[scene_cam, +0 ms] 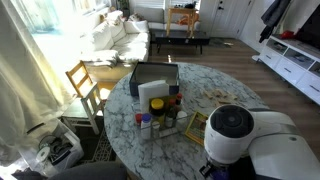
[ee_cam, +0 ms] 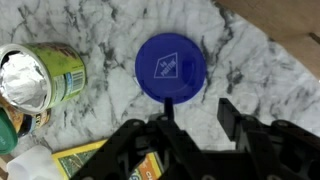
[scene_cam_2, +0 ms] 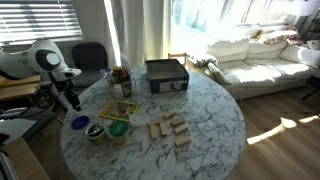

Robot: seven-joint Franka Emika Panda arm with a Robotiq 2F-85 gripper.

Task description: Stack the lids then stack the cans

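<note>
Wrist view: blue lid (ee_cam: 170, 68) lies flat on the marble table (ee_cam: 255, 85), broad face up. It is round, so no long axis, with a white diamond mark at its middle, and a can (ee_cam: 40, 85) stands off to one side. Gripper (ee_cam: 197, 115) hovers above the lid's rim, jaws apart, nothing between them. In an exterior view, the lid (scene_cam_2: 80, 123) lies near the table edge under the gripper (scene_cam_2: 72, 100), green lid (scene_cam_2: 118, 129) nearby.

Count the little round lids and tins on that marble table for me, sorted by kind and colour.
Blue round plastic lid: 1
Green round plastic lid: 1
Squat round metal tin with yellow-green sides: 1 seen clearly; a second is too small to make out
Total: 3
</note>
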